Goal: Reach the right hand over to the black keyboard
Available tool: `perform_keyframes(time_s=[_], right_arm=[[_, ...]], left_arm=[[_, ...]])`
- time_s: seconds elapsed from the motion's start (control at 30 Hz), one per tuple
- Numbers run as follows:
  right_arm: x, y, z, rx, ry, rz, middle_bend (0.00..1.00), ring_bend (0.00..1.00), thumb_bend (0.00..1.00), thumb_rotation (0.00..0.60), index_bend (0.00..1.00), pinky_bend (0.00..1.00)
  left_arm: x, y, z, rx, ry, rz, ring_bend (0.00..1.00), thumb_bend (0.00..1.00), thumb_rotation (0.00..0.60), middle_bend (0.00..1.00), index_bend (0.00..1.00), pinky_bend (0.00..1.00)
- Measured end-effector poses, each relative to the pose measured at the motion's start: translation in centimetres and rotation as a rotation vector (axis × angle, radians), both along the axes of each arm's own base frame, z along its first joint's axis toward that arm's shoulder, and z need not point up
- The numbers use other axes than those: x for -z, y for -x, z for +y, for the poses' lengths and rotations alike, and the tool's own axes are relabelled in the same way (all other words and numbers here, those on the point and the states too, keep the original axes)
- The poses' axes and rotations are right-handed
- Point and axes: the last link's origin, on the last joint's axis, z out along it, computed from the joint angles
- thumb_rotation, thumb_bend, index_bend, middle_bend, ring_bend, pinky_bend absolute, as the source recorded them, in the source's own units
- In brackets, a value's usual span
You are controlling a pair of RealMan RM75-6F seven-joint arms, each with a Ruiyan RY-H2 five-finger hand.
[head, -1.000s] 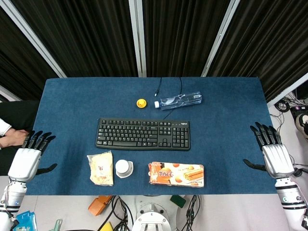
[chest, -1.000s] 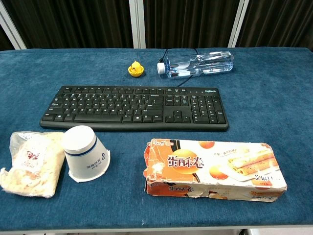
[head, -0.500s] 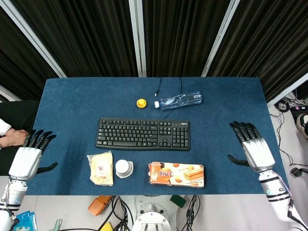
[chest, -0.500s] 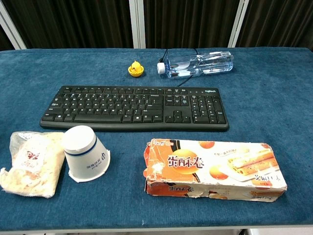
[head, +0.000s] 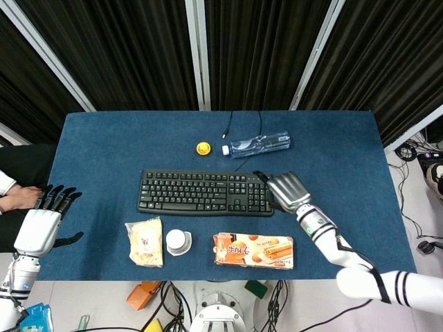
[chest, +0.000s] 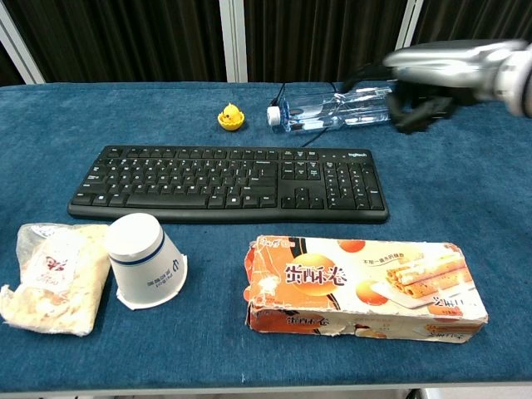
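Left hand [head: 43, 223] at table's [head: 104, 138] left edge, fingers spread, holding nothing. Bag [head: 145, 242], upturned cup [head: 178, 241] and box [head: 253, 250] along near edge. Keyboard [head: 205, 192] mid-table, duck [head: 203, 148] and bottle [head: 257, 144] lying beyond. Right hand [head: 287, 189] just beside keyboard's right end, palm down, fingers mostly curled, empty; in chest view blurred and raised above the cloth [chest: 440, 66].
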Motion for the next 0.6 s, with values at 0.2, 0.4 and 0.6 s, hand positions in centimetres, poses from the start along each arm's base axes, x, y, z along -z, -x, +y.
perform_keyframes(time_s=[0.2, 0.4, 0.6], right_arm=[[4.3, -4.3, -2.2, 0.026, -0.087, 0.053, 0.88, 1.00, 1.00, 0.441, 0.21, 0.97], [7.9, -7.7, -3.2, 0.026, -0.150, 0.117, 0.89, 1.00, 1.00, 0.440, 0.23, 0.98], [10.1, -8.8, -3.2, 0.024, -0.178, 0.181, 0.89, 1.00, 1.00, 0.440, 0.23, 0.98]], left_arm=[[-0.1, 0.5, -0.2, -0.020, -0.002, 0.005, 0.08, 0.12, 0.600, 0.14, 0.17, 0.00], [0.0, 0.8, -0.3, -0.034, -0.002, 0.004, 0.08, 0.12, 0.600, 0.14, 0.17, 0.00], [0.1, 1.0, -0.2, -0.042, -0.001, 0.003, 0.08, 0.12, 0.600, 0.14, 0.17, 0.00]])
